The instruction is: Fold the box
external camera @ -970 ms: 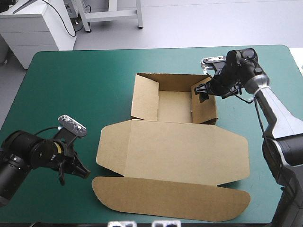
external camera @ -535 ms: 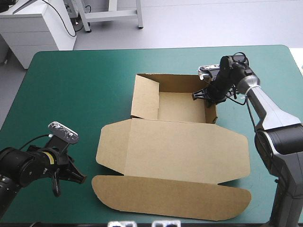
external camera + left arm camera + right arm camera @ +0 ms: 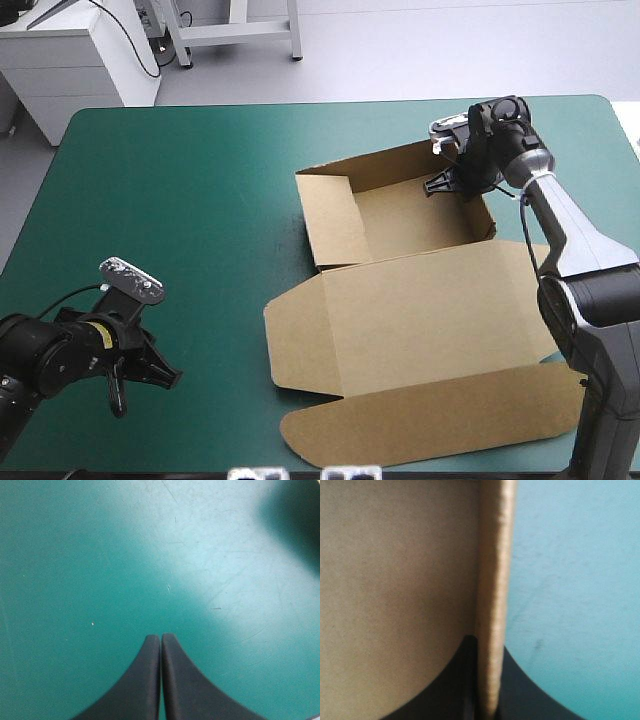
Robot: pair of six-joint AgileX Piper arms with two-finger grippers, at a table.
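Gripping a raised wall of the box in my right end effector, left end effector closed and empty, well left of the box

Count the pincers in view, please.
2. The left pincer is shut over teal-green cover, near left; the right pincer is shut on the box's wall at its far right.

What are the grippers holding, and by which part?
The right gripper pinches the box by the top edge of its right wall. The left gripper, shut, holds nothing.
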